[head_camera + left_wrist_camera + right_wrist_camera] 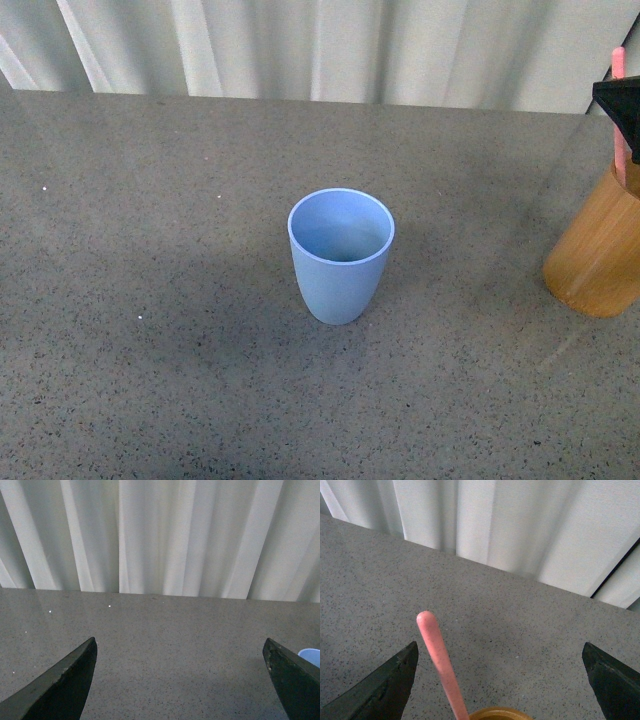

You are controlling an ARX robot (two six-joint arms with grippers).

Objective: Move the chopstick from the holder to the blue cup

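Note:
The blue cup [340,255] stands upright and empty in the middle of the grey table. The orange-brown holder [600,250] stands at the right edge of the front view, with the salmon-pink chopstick [619,110] sticking up out of it. My right gripper [500,652] is open above the holder [492,713]; the chopstick [440,665] rises between its spread fingers, nearer one finger, touching neither. A black part of that gripper shows in the front view [620,100]. My left gripper [180,652] is open and empty over bare table, with the cup's rim [310,655] just beyond one finger.
A white pleated curtain [330,45] hangs behind the table's far edge. The speckled grey tabletop [150,300] spreads to the left of the cup and in front of it.

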